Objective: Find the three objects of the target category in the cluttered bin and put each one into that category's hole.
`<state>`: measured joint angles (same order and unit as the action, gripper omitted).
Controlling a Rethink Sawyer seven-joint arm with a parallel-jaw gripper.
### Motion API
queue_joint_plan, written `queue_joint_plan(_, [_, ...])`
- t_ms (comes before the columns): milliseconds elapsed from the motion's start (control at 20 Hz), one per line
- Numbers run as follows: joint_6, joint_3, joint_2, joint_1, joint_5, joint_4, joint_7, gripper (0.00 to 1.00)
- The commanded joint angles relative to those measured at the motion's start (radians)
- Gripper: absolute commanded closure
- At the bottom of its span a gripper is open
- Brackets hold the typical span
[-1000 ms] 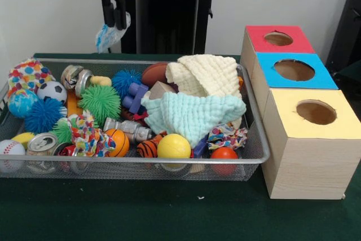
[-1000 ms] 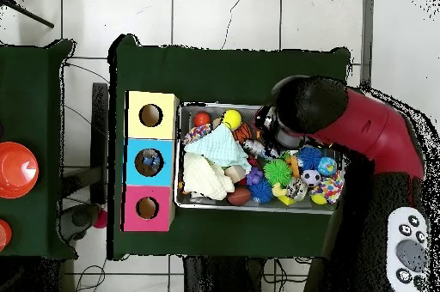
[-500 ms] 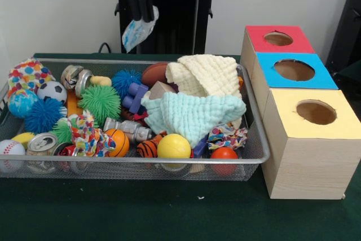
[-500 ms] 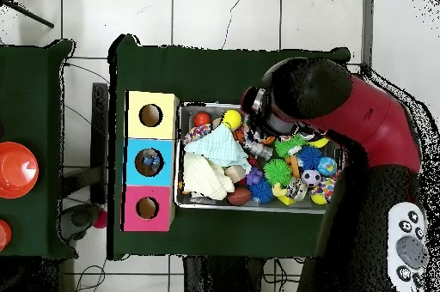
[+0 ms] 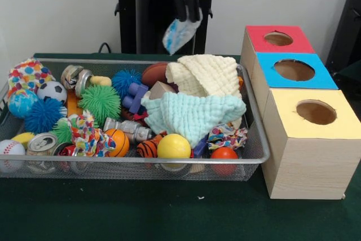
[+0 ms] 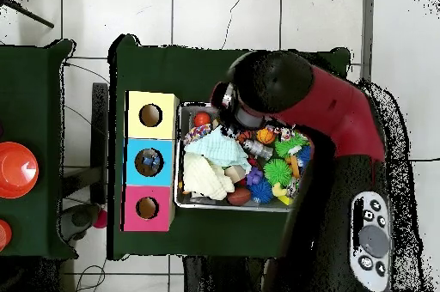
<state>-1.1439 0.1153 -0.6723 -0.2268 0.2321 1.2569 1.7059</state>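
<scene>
Nearest the camera in the front view, along the lower edge of the wire bin, sit a yellow ball, a small red ball and a baseball at the far left; further in, a mint cloth and a cream cloth are heaped over the middle right of the clutter. To the right of the bin stands the wooden box with its three holes — yellow nearest, then blue, then red at the back. Up at the top centre of the frame, above the far rim, the pincer is clamped on a crumpled blue-and-white packet, which hangs clear of everything in the bin. The step in hand looks like the carry — the item lifted out and on its way across. The next move probably calls for travelling right until the packet hangs squarely over its category's hole, then letting go; which hole that is cannot be told from here.
</scene>
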Motion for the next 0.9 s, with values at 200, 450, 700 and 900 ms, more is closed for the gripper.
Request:
queue_joint_plan(200, [0.085, -0.017, 0.048, 0.109, 0.063, 0.088, 0.352, 1.0])
queue_joint_plan(450, [0.107, 0.007, 0.046, 0.16, 0.08, 0.112, 0.382, 1.0])
queue_joint_plan(700, [0.117, 0.017, 0.05, 0.203, 0.088, 0.117, 0.404, 1.0])
queue_joint_plan(900, [0.15, 0.017, 0.069, 0.212, 0.083, 0.127, 0.391, 1.0])
